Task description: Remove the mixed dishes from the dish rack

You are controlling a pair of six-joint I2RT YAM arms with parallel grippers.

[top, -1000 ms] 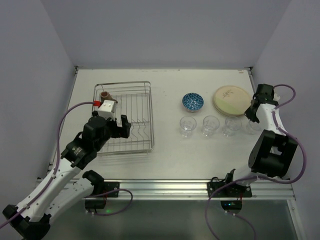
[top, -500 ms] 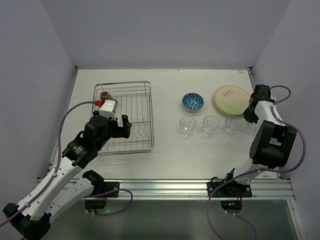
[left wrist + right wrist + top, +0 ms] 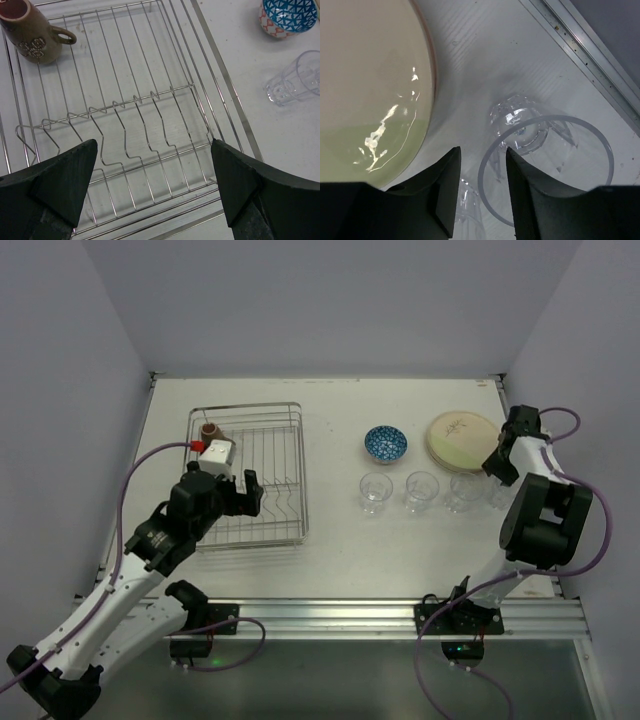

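Right gripper (image 3: 482, 195) has its fingers slightly apart astride the rim of a clear glass (image 3: 530, 127), low in its wrist view beside the plates (image 3: 370, 75) — best lifted straight up, nudging nothing. Left gripper (image 3: 152, 185) gapes wide over the dish rack (image 3: 303, 470); the brown mug (image 3: 30, 35) sits upper left.

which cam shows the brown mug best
Left wrist: the mug sits close, handle and pattern clear, its rim cropped. Top external shows only a small brown spot inside the dish rack. Right wrist misses it.
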